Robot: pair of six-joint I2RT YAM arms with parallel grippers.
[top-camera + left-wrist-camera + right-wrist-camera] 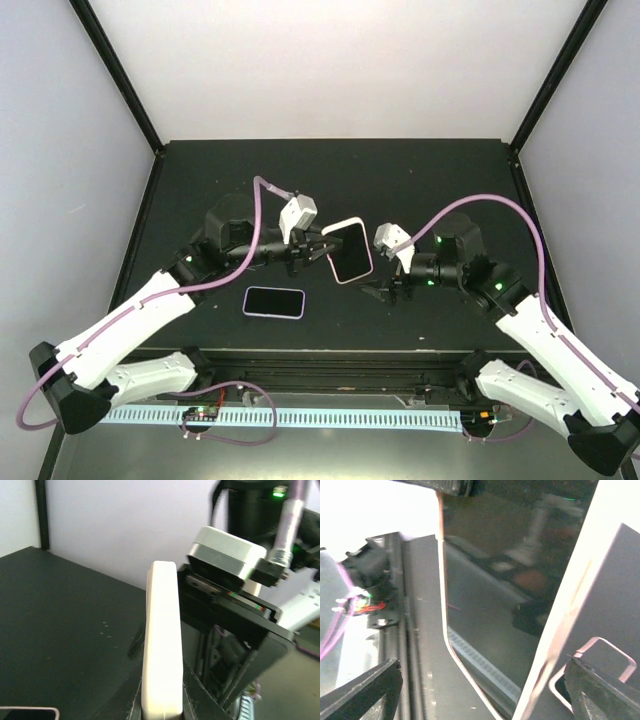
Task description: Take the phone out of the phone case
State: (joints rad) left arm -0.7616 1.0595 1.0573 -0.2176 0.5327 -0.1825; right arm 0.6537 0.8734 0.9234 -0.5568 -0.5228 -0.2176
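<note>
Left hand [305, 252]: closed on the phone case [161, 645], gripping it by one long edge. From the left wrist camera, the cream-coloured edge of the case stands upright between the fingers [200, 700].

From overhead, the case is held clear of the worktop [430, 180], near mid-worktop, between the two hands. The phone [349, 252] shows as a black glossy screen inside a pale pink-white rim, screen facing up and tilted.

Right hand [388, 290]: spread wide and holding nothing. It sits just beside the lower right corner of the held item. From the right wrist camera, its two fingers [365, 687] appear at the far bottom corners of the frame, with the screen and a broad pale band of the case filling the space between them. Contact between these fingers and the case cannot be confirmed.

Whether the phone is fully seated in the case cannot be told from any view.

A second dark slab with a lilac rim [273, 301] lies flat on the worktop, near the left forearm and apart from both hands.
</note>
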